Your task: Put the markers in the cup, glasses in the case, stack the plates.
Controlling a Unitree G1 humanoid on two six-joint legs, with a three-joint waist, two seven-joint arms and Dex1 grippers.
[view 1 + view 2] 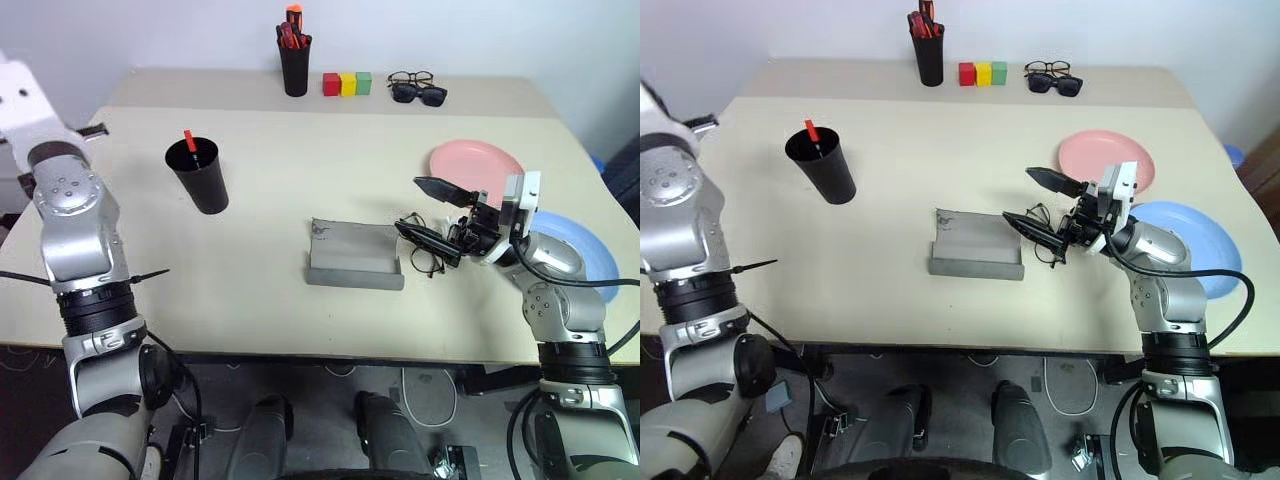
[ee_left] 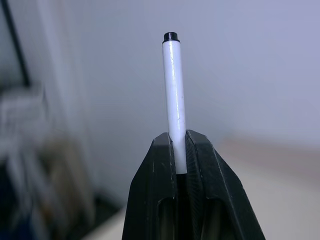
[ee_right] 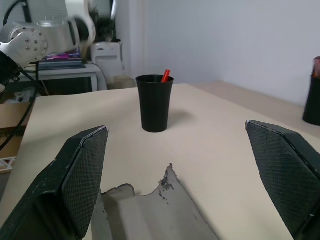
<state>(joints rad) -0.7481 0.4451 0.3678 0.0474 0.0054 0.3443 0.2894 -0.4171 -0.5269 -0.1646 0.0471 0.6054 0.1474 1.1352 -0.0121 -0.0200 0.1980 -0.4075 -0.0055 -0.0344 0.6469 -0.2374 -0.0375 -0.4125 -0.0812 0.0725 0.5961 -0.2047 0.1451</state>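
My left gripper (image 2: 176, 137) is shut on the white marker (image 2: 173, 95), which sticks out past the fingertips, raised at the table's left edge. The red-orange marker (image 1: 188, 141) stands in the black cup (image 1: 201, 182) on the left of the table. The grey case (image 1: 355, 256) lies open at the centre. Just right of it, the wire-framed glasses (image 1: 427, 259) rest on the table. My right gripper (image 1: 428, 213) hangs open right over them, holding nothing. The pink plate (image 1: 476, 160) and the blue plate (image 1: 578, 246) lie side by side on the right, the blue one partly behind my right arm.
At the back edge stand a black pen pot (image 1: 294, 68) with red pens, three coloured blocks (image 1: 347, 83), and black sunglasses with a black-framed pair (image 1: 418, 90). Bare tabletop (image 1: 300, 170) stretches between the cup and the case.
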